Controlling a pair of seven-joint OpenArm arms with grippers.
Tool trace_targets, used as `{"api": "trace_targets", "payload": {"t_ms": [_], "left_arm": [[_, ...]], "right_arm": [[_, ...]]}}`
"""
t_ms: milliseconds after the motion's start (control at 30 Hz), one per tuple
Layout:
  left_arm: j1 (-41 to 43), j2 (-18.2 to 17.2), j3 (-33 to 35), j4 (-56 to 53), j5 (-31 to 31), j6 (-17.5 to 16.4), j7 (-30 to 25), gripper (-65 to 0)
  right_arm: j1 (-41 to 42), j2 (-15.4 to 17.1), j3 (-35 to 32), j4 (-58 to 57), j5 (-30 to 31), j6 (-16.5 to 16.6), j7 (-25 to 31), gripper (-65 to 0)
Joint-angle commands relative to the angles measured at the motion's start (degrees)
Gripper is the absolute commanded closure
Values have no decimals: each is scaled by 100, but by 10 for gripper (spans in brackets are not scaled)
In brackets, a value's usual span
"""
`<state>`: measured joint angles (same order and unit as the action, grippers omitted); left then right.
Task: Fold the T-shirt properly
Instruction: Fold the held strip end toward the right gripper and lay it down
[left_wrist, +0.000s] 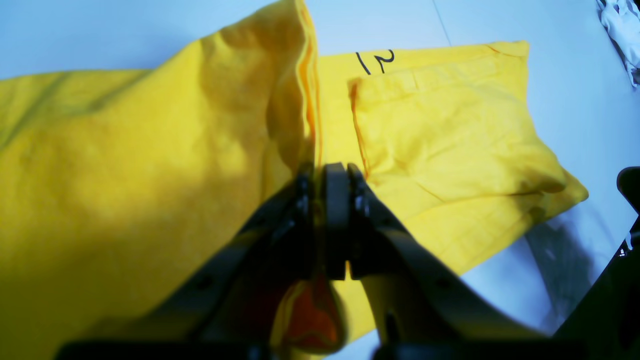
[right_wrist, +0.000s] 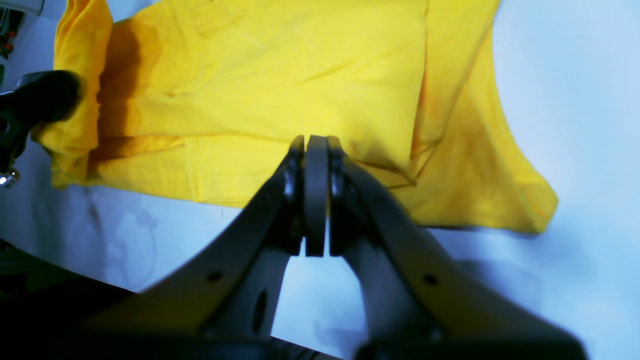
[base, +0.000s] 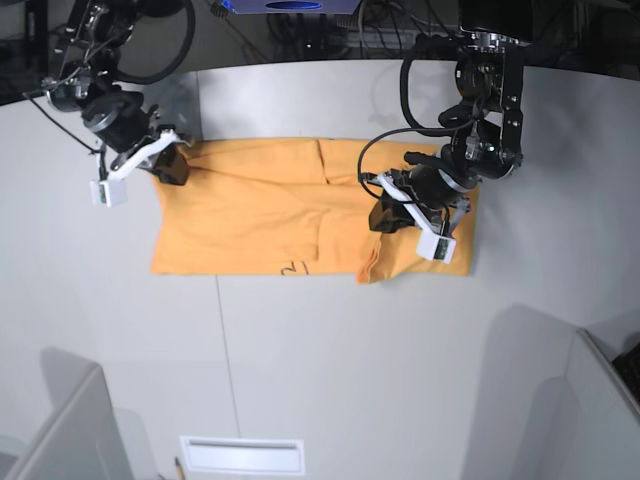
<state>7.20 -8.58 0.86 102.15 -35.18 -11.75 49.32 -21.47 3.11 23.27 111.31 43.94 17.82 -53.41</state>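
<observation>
The shirt (base: 270, 215) is being taken as the landmark; it is lying spread across the far half of the white table (base: 330, 380), folded into a wide band, its long edges running left to right in the base view.

At the shirt's far-left corner in that view, the right gripper (base: 170, 165) is being held well above the cloth edge. In its own wrist view the right gripper (right_wrist: 316, 150) is seen with its fingers (right_wrist: 295, 170) pressed together; its tips are showing over a fold edge of the shirt (right_wrist: 280, 75), but whether any cloth is being pinched cannot be told.

Along the shirt's near edge, around the middle, a black handwritten mark (base: 292, 268) is being shown.

Over the shirt's right part, the left gripper (base: 392, 215) is being held above a raised fold. In the left wrist view the left gripper (left_wrist: 330, 175) is seen clamped, fingers (left_wrist: 304, 190) closed, on an upright ridge of the shirt (left_wrist: 150, 165), with cloth bunched between the jaws. Just right of that ridge a folded sleeve (left_wrist: 450, 140) is lying flat, and the mark (left_wrist: 375, 61) is lying beyond it.
</observation>
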Motion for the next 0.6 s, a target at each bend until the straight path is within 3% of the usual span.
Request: {"api": "trace_targets", "payload": {"t_ms": [0, 367, 567], "left_arm": [[-65, 1, 6, 93, -91, -8, -101, 0], [-56, 1, 6, 84, -108, -8, -92, 0], [-56, 18, 24, 84, -144, -8, -75, -352]], "right_arm": [[33, 36, 16, 91, 111, 33, 97, 0], [42, 36, 16, 30, 111, 33, 97, 0], [42, 45, 16, 21, 111, 33, 106, 0]]}}
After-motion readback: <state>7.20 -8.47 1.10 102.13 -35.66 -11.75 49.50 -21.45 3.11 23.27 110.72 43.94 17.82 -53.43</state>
